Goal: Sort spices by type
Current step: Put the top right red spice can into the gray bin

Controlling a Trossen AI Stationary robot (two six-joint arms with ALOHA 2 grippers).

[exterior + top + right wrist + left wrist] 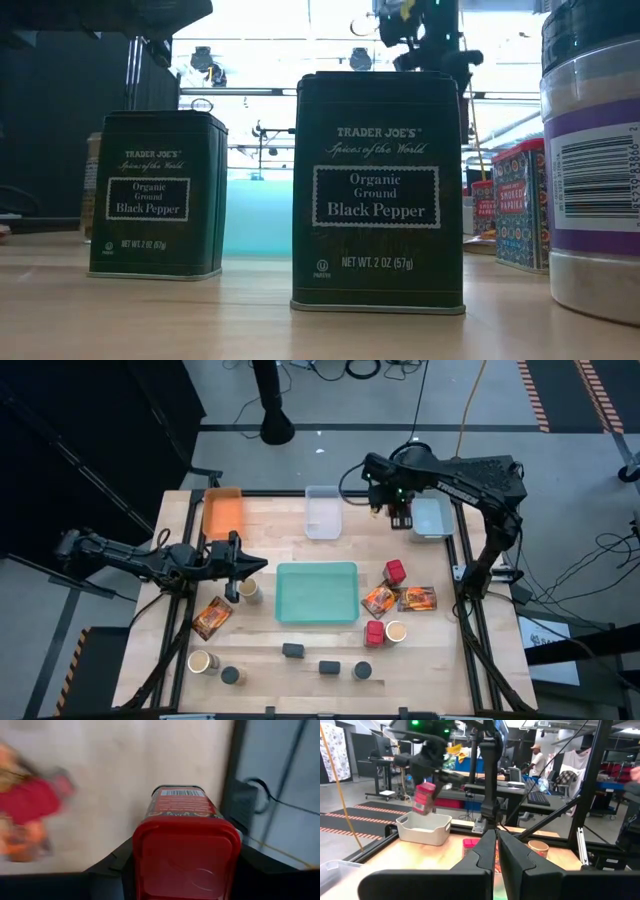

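My right gripper (400, 510) hangs at the far right, beside the blue bin (432, 518), shut on a red tin (185, 845). In the left wrist view this red tin (424, 799) hangs just above the pale bin (424, 827). Two more red cubes (394, 571) (375, 632), printed packets (416, 598) (211, 618), tan jars (248, 591) (396, 631) and dark jars and blocks (330, 667) stand on the table. My left gripper (245, 565) waits shut, left of the teal tray (317, 592), holding nothing. My right gripper pinches the red tin by two opposite side walls (145, 845), one finger on each. The fingers (112, 865) point down and lie along the tin, with its lid toward the wrist and its barcode end (182, 793) away. The tin is lifted clear, slightly tilted.
An orange bin (222, 512) and a clear bin (322, 510) stand along the far edge. Two black pepper tins (375, 190) (155, 195) and a large jar (590, 150) stand close before the low camera. People and desks show beyond the table.
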